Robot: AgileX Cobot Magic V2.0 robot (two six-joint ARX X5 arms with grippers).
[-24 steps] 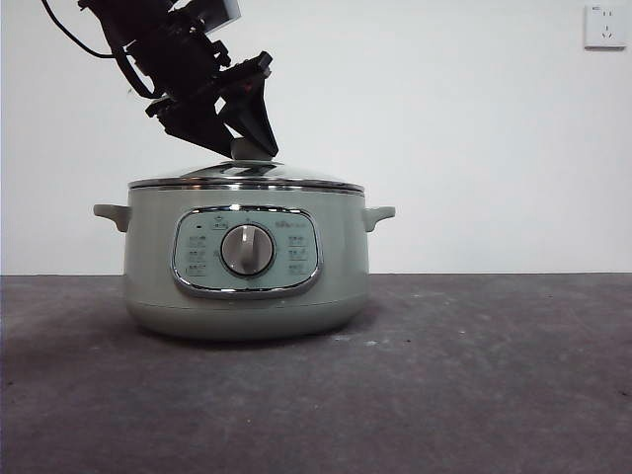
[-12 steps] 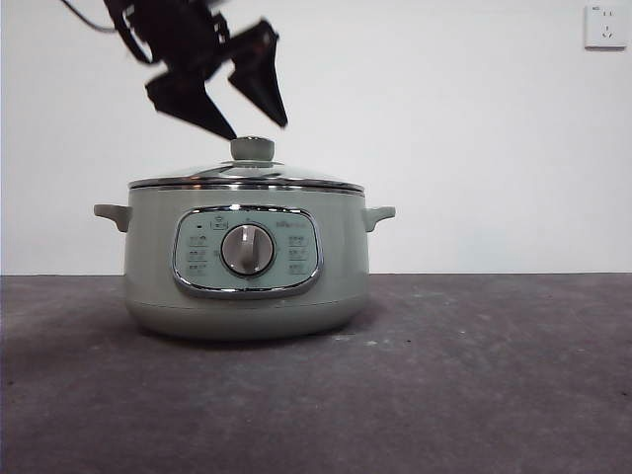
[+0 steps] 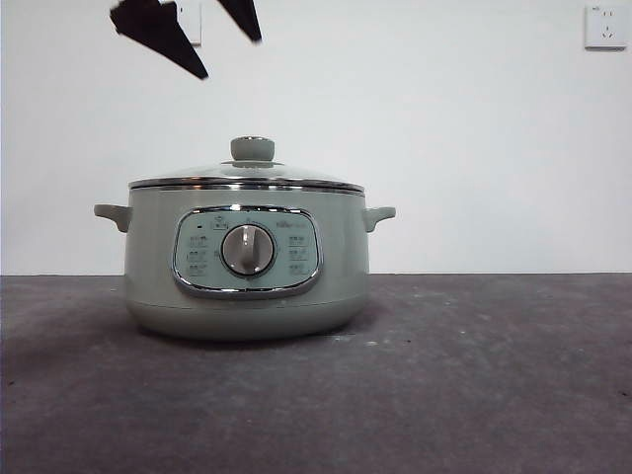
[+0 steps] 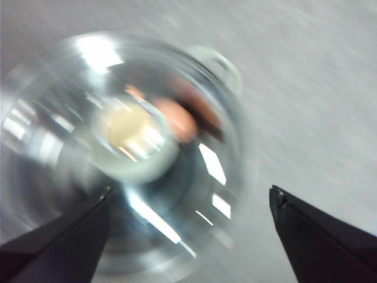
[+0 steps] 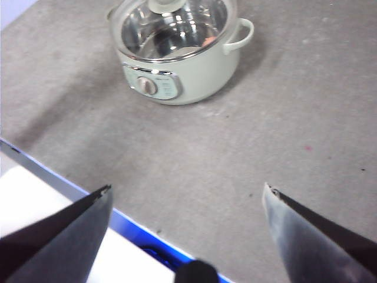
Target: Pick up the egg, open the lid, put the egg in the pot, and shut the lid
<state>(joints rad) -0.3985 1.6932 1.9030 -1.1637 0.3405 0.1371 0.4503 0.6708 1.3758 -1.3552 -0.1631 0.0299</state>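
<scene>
Front view: the pot [image 3: 247, 262] stands on the tabletop [image 3: 474, 375] left of middle, the lid [image 3: 247, 178] shut on it; panel print is too small to read. Two black jaw tips of the left gripper [image 3: 202, 35], cut by the top edge, hang spread above the knob.
Left wrist view: blurred; the egg [image 4: 177, 118] shows orange through the glass lid, inside the pot.
Right wrist view: right gripper [image 5: 185, 203] parted, empty, well away from the pot.
</scene>
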